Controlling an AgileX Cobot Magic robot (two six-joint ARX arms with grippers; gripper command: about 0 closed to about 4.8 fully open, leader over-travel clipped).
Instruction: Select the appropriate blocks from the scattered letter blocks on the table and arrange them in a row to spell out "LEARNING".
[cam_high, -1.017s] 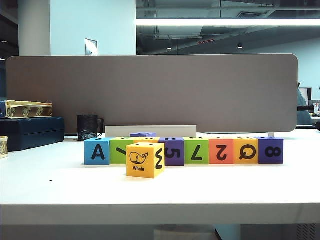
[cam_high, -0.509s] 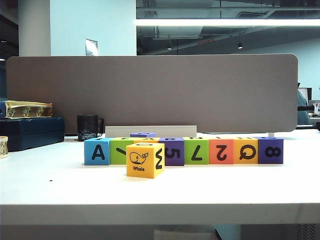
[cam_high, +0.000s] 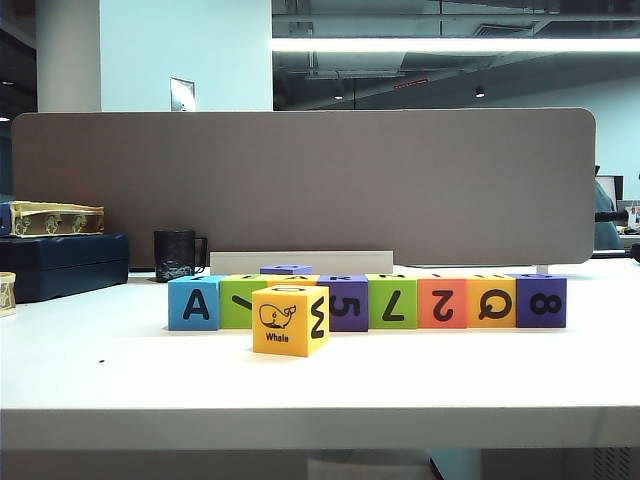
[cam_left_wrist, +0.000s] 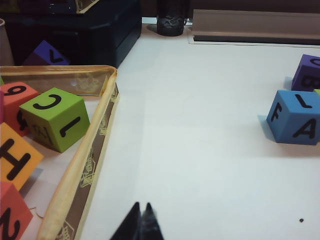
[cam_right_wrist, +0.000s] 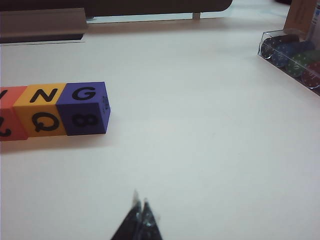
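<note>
Item: letter-block row on the counter (cam_high: 100, 385), late stage of spelling "LEARNING".

Row: 7 cubes visible side by side in the exterior view: blue "A" cube (cam_high: 194, 303), green cube (cam_high: 238, 301), purple cube (cam_high: 348, 302), second green cube (cam_high: 393, 302), red cube (cam_high: 442, 302), orange cube (cam_high: 491, 301), purple end cube (cam_high: 541, 300). The right wrist view reads "N" and "G" on the tops of the last 2; the left wrist view reads "L" on top of the blue cube. The middle letters cannot be read.

Strays: yellow whale cube (cam_high: 290, 320) just in front of the row, hiding part of it; 1 more purple block (cam_high: 286, 269) behind the row.

Spare stock: a tray (cam_left_wrist: 95, 150) of unused blocks, well apart from the row.

Left end effector (cam_left_wrist: 141, 222): fingers pressed together, holding nothing, over bare counter between tray and blue cube.

Right end effector (cam_right_wrist: 139, 215): fingers together, empty, over bare counter near the purple end cube.

Step, as judged: placing appears finished and both arms parked. Next move calls for checking the hidden middle letters; the whale cube may need clearing.

Change against the earlier exterior frames: none; every block sits where it did.
</note>
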